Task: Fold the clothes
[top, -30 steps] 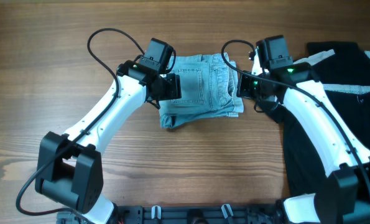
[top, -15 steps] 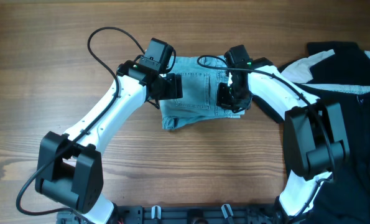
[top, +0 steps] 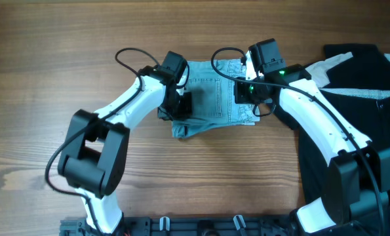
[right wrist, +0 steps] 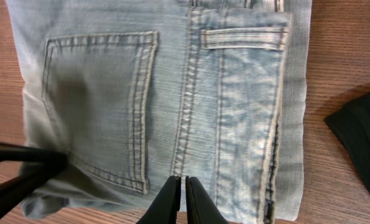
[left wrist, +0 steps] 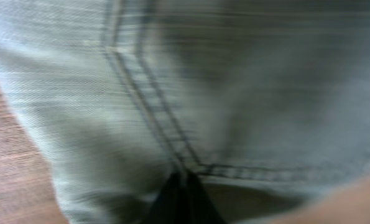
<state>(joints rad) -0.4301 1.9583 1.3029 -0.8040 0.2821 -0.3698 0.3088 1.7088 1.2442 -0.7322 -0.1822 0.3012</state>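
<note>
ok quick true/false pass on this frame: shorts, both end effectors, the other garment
1. The denim shorts lie folded with a back pocket facing up. True.
2. The right end effector is wide open. False: it is shut, just above the denim.
3. A black-and-white garment lies on the right side of the table. True.
4. That garment covers the shorts. False: it lies beside them, apart.
5. The left end effector is far from the shorts. False: it is at their left edge.

The wooden tabletop [top: 37, 78] carried folded denim shorts [top: 211, 98] at its far middle and a black-and-white garment [top: 378, 69] along its right side.
</note>
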